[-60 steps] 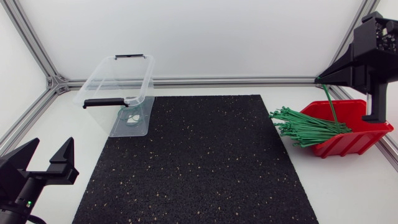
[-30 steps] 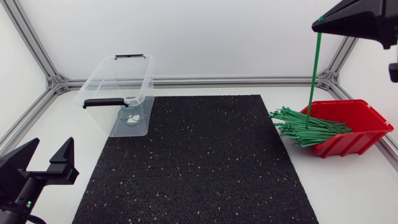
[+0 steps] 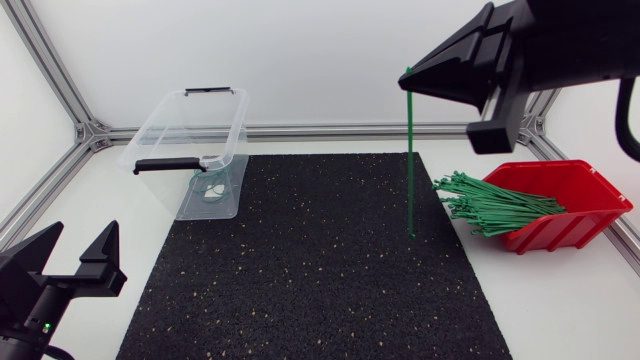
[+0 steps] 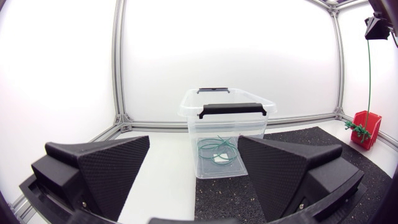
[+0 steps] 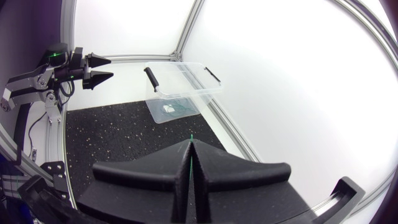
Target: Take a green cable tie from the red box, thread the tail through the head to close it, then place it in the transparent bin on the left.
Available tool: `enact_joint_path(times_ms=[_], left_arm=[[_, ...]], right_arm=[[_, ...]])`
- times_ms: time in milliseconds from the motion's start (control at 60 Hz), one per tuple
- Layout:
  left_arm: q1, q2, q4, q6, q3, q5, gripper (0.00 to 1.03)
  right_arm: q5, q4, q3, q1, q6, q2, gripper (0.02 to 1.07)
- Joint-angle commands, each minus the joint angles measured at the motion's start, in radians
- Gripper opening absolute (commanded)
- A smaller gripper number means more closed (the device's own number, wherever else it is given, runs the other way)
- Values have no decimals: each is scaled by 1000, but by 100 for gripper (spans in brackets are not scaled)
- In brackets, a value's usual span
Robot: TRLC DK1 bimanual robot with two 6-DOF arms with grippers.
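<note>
White enclosure walls, black speckled mat (image 3: pixel 300 270) on the table.

Head view: right gripper (image 3: pixel 409 72) is high over the mat's far-right part, jaws pressed onto the top end of one green cable tie (image 3: pixel 411 150). The tie hangs plumb, long axis vertical, free end just above the mat, clear of the red box (image 3: pixel 580 215) and its bundle of ties (image 3: pixel 490 205). Head or tail uppermost: cannot tell. Left gripper (image 3: pixel 80 245) sits low at the near-left corner, fingers spread, empty and well apart from the tie. The left arm is the nearer one to the transparent bin (image 3: pixel 190 140).

Left wrist view: bin straight ahead beyond the spread fingers, looped ties (image 4: pixel 214 148) inside. The hanging tie is far off, by the red box.

Right wrist view: fingers closed, thin green line in the seam, running away from the jaws toward the mat.

Judgement: threading needs the left jaws on the dangling end.

Writing: none legible.
</note>
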Motion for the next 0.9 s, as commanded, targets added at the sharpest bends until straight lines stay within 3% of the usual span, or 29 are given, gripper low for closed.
enact_joint_path(times_ms=[0, 383, 883], left_arm=[[-3, -6, -14, -27, -39, -3, 99], [-3, -6, -14, -29, -39, -3, 99], [-5, -6, -14, -29, -39, -3, 99]], right_arm=[[12, 55, -35, 35, 89, 36, 8], [2, 248, -74, 153, 267, 153, 8], [12, 587, -143, 251, 462, 288, 10]])
